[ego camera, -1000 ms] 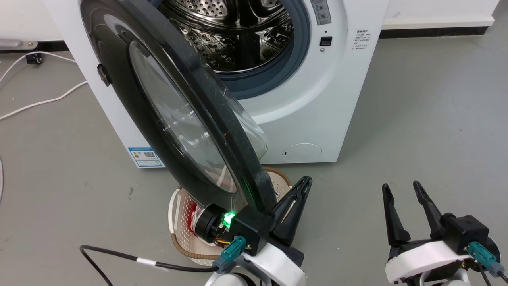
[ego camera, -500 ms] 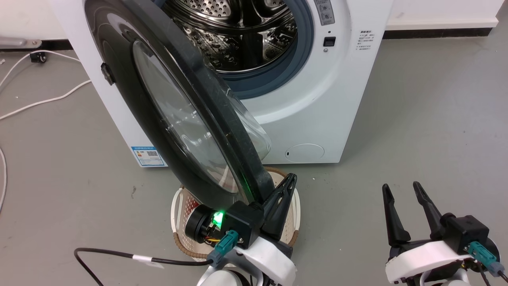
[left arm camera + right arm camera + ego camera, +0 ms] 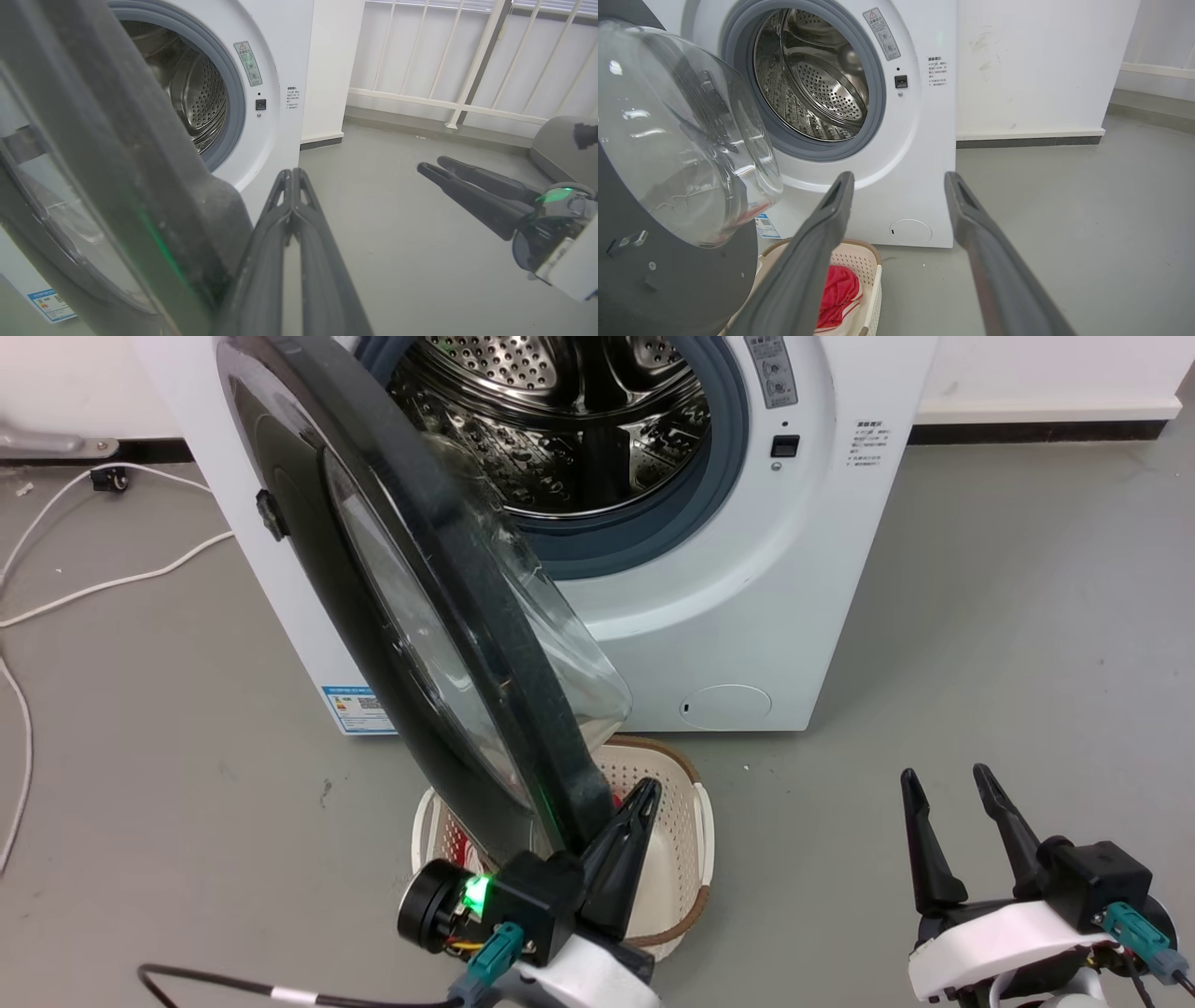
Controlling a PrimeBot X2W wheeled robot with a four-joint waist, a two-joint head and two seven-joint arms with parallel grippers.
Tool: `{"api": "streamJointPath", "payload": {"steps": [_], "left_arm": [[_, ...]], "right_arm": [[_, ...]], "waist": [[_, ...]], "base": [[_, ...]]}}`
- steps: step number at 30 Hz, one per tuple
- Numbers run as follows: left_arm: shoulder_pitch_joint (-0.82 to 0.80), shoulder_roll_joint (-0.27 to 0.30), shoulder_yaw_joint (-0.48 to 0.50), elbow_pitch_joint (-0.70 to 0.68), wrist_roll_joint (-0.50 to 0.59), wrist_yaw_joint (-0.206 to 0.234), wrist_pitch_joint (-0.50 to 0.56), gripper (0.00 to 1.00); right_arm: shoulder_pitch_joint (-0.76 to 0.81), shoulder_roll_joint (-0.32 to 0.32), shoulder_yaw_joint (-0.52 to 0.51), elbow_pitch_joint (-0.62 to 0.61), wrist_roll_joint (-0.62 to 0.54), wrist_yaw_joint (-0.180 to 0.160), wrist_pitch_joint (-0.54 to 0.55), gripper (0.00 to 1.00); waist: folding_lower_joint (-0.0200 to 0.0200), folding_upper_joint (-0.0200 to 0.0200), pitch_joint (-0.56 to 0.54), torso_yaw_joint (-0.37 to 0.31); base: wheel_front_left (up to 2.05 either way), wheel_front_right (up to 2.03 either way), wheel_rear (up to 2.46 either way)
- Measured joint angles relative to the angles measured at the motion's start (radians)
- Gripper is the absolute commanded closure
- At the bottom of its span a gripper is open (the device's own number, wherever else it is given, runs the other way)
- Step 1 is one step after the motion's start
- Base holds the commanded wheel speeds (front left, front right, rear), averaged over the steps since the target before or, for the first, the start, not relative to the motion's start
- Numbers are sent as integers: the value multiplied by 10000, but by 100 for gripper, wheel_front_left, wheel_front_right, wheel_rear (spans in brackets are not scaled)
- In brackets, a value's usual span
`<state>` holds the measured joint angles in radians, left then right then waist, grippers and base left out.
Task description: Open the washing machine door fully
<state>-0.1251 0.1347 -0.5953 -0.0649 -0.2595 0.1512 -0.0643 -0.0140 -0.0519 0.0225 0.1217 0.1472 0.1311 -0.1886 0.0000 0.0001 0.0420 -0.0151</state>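
The white washing machine (image 3: pixel 803 579) stands with its steel drum (image 3: pixel 560 420) exposed. The washing machine door (image 3: pixel 308 551), a black disc with a clear domed bowl, is swung out with its edge towards me. My left gripper (image 3: pixel 644 789) is shut with nothing between its fingers, which lie against the inner side of the door's lower rim. The left wrist view shows the closed fingertips (image 3: pixel 292 172) just right of the door (image 3: pixel 117 186). My right gripper (image 3: pixel 943 779) hangs open at the lower right, away from the machine. In its own view, the right gripper (image 3: pixel 899 177) frames the machine's lower right part, with the door bowl (image 3: pixel 668 140) off to the left.
A cream laundry basket (image 3: pixel 705 821) sits on the floor under the door, with a red cloth (image 3: pixel 836 289) inside. White cables (image 3: pixel 112 583) trail on the grey floor at the left. A white railing (image 3: pixel 467 70) and a wall stand to the machine's right.
My left gripper has moved left and back towards me along the door's rim, and the door has swung further from the drum. The camera has shifted a little. The right gripper has stayed still.
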Motion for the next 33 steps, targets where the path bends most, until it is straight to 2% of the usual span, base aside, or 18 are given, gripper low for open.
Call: {"api": "streamJointPath", "payload": {"steps": [11,25,33], "left_arm": [[1027,541,-29,-698,-2,341,198,100],[1454,754,121,-805,-104,533,29,100],[1491,888,456,-842,-196,821,-144,100]], "right_arm": [[184,0,-59,-94,-90,0,104,0],[372,2,-73,-322,-157,0,226,0],[374,2,-98,-349,-150,0,232,0]], "waist": [[0,0,-298,519],[0,0,-424,1685],[0,0,-347,2271]], "base": [[0,0,0],[0,0,0],[0,0,0]]}}
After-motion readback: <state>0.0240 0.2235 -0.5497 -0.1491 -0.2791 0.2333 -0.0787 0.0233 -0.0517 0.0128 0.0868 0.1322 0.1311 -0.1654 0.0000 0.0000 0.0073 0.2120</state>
